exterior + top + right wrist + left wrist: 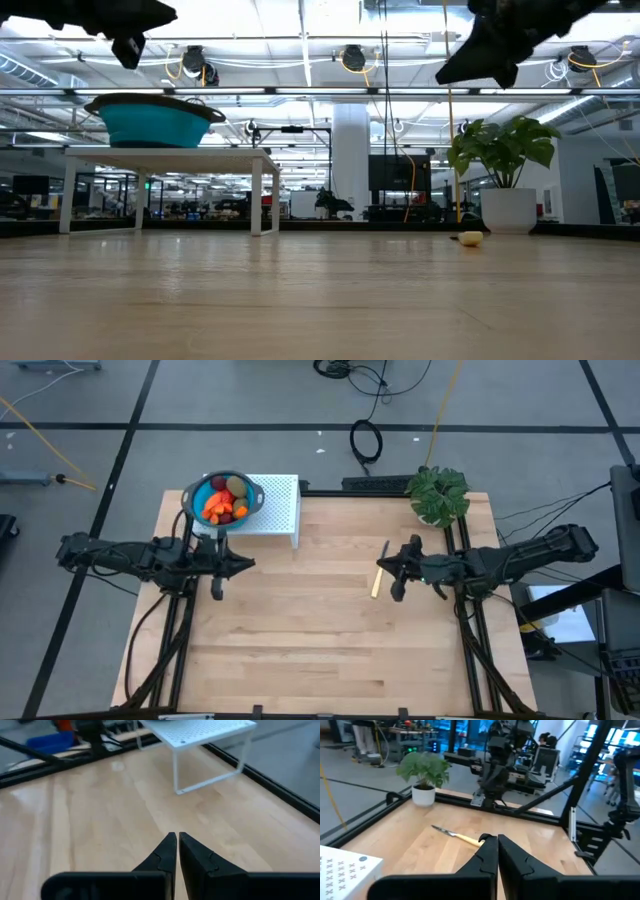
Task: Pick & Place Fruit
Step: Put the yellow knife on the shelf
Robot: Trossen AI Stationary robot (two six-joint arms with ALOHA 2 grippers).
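Fruit (224, 500): piled in blue bowl (250, 500) on white rack (282, 510)
Left gripper (248, 564): closed, empty, above table
Right gripper (380, 566): closed, empty, near knife (379, 576)

Both arms raised above table, extended toward each other, well apart. Left gripper (217, 592) fingers pressed together, nothing between them. Right gripper (397, 593) likewise closed and empty.
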